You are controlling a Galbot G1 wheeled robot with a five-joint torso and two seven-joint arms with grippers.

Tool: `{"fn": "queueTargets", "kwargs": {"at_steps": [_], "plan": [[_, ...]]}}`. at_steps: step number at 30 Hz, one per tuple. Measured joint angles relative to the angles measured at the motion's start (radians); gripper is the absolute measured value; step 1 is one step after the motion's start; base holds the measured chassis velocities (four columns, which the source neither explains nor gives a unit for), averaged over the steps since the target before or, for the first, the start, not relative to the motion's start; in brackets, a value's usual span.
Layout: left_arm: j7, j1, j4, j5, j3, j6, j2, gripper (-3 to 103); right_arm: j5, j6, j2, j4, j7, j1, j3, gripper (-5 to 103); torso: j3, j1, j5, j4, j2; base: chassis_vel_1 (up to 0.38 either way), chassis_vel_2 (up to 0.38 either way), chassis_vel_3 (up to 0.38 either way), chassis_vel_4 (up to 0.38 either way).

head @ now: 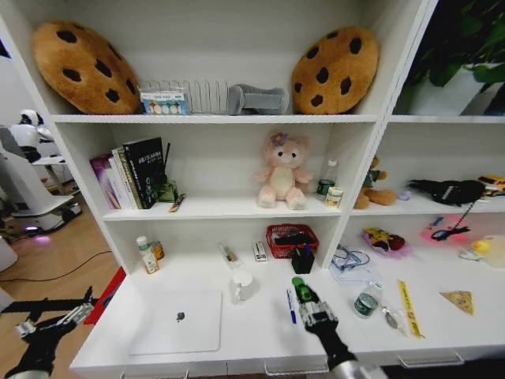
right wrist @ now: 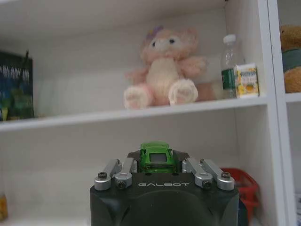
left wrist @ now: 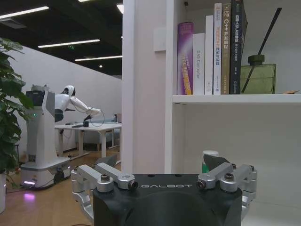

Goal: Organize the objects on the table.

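My right gripper (head: 302,289) hangs above the middle of the white table (head: 260,335), shut on the tiny green toy car (head: 301,286); in the right wrist view the car (right wrist: 156,157) sits clamped between the fingers, facing the shelves. Under it on the desk lies a blue pen (head: 290,306). The silver laptop (head: 177,320) lies closed at the front left. A clear plastic bottle with a green label (head: 365,302) stands to the right. My left gripper (head: 49,325) is held off the table's left end, open and holding nothing, its fingers (left wrist: 113,173) spread toward the shelf side.
A red basket (head: 290,239), a black holder (head: 302,259), a white cup (head: 242,285) and a bottle (head: 146,255) stand along the back of the desk. A yellow ruler (head: 407,308) and glasses (head: 348,260) lie at the right. Shelves above hold books, plush toys and cushions.
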Motion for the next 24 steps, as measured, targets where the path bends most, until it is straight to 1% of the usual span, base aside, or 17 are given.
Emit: {"fn": "queueTargets", "kwargs": {"at_steps": [1, 2, 3, 4, 5, 6, 7, 11, 12, 14, 16, 17, 19, 20, 22, 23, 24], "plan": [[0.0, 0.0, 0.0, 0.0, 0.0, 0.0, 0.0, 100, 0.0, 0.0, 0.0, 0.0, 0.0, 0.0, 0.0, 36, 0.0, 0.0, 0.0, 0.0, 0.0, 0.0, 0.0, 0.0, 0.0], [0.0, 0.0, 0.0, 0.0, 0.0, 0.0, 0.0, 100, 0.103, -0.065, -0.051, 0.043, 0.018, 0.062, 0.018, 36, 0.0, 0.0, -0.0003, 0.0002, 0.0, 0.0, 0.0, 0.0, 0.0], [0.0, 0.0, 0.0, 0.0, 0.0, 0.0, 0.0, 100, 0.219, -0.125, -0.13, 0.06, 0.037, 0.139, 0.036, 36, 0.0, 0.0, -0.0001, 0.0001, 0.0, 0.0, 0.0, 0.0, 0.0], [0.0, 0.0, 0.0, 0.0, 0.0, 0.0, 0.0, 100, 0.219, -0.125, -0.13, 0.06, 0.037, 0.139, 0.036, 36, 0.0, 0.0, -0.0001, 0.0001, 0.0, 0.0, 0.0, 0.0, 0.0], [0.0, 0.0, 0.0, 0.0, 0.0, 0.0, 0.0, 100, 0.299, -0.154, -0.187, 0.065, 0.048, 0.202, 0.044, 36, 0.0, 0.0, 0.0, 0.0005, 0.0, 0.0, 0.0, 0.0, 0.0], [0.0, 0.0, 0.0, 0.0, 0.0, 0.0, 0.0, 100, 0.348, -0.167, -0.219, 0.065, 0.054, 0.241, 0.046, 36, 0.0, 0.0, 0.0, 0.0006, 0.0, 0.0, 0.0, 0.0, 0.0], [0.0, 0.0, 0.0, 0.0, 0.0, 0.0, 0.0, 100, 0.453, -0.196, -0.283, 0.056, 0.069, 0.336, 0.04, 36, 0.0, 0.0, -0.0003, 0.0004, 0.0, 0.0, 0.0, 0.0, 0.0], [0.0, 0.0, 0.0, 0.0, 0.0, 0.0, 0.0, 100, 0.514, -0.213, -0.327, 0.024, 0.078, 0.421, 0.022, 36, 0.0, 0.0, -0.0003, 0.0004, 0.0, 0.0, 0.0, 0.0, 0.0], [0.0, 0.0, 0.0, 0.0, 0.0, 0.0, 0.0, 100, 0.543, -0.22, -0.366, -0.015, 0.081, 0.501, -0.01, 36, 0.0, 0.0, 0.0, 0.0002, 0.0, 0.0, 0.0, 0.0, 0.0], [0.0, 0.0, 0.0, 0.0, 0.0, 0.0, 0.0, 100, 0.552, -0.223, -0.384, -0.034, 0.082, 0.543, -0.03, 36, 0.0, 0.0, -0.0003, 0.0003, 0.0, 0.0, 0.0, 0.0, 0.0], [0.0, 0.0, 0.0, 0.0, 0.0, 0.0, 0.0, 100, 0.563, -0.225, -0.425, -0.102, 0.083, 0.682, -0.105, 36, 0.0, 0.0, -0.0002, 0.0002, 0.0, 0.0, 0.0, 0.0, 0.0], [0.0, 0.0, 0.0, 0.0, 0.0, 0.0, 0.0, 100, 0.563, -0.225, -0.425, -0.102, 0.083, 0.682, -0.105, 36, 0.0, 0.0, -0.0002, 0.0002, 0.0, 0.0, 0.0, 0.0, 0.0], [0.0, 0.0, 0.0, 0.0, 0.0, 0.0, 0.0, 100, 0.592, -0.23, -0.449, -0.177, 0.092, 0.848, -0.211, 36, 0.0, 0.0, -0.0004, 0.0003, 0.0, 0.0, 0.0, 0.0, 0.0], [0.0, 0.0, 0.0, 0.0, 0.0, 0.0, 0.0, 100, 0.592, -0.23, -0.449, -0.177, 0.092, 0.848, -0.211, 36, 0.0, 0.0, -0.0004, 0.0003, 0.0, 0.0, 0.0, 0.0, 0.0], [0.0, 0.0, 0.0, 0.0, 0.0, 0.0, 0.0, 100, 0.637, -0.246, -0.453, -0.243, 0.105, 0.995, -0.323, 36, 0.0, 0.0, -0.0003, 0.0001, 0.0, 0.0, 0.0, 0.0, 0.0], [0.0, 0.0, 0.0, 0.0, 0.0, 0.0, 0.0, 100, 0.637, -0.246, -0.453, -0.243, 0.105, 0.995, -0.323, 36, 0.0, 0.0, -0.0003, 0.0001, 0.0, 0.0, 0.0, 0.0, 0.0], [0.0, 0.0, 0.0, 0.0, 0.0, 0.0, 0.0, 100, 0.642, -0.249, -0.451, -0.274, 0.106, 1.061, -0.374, 36, 0.0, 0.0, -0.0004, 0.0003, 0.0, 0.0, 0.0, 0.0, 0.0]]}}
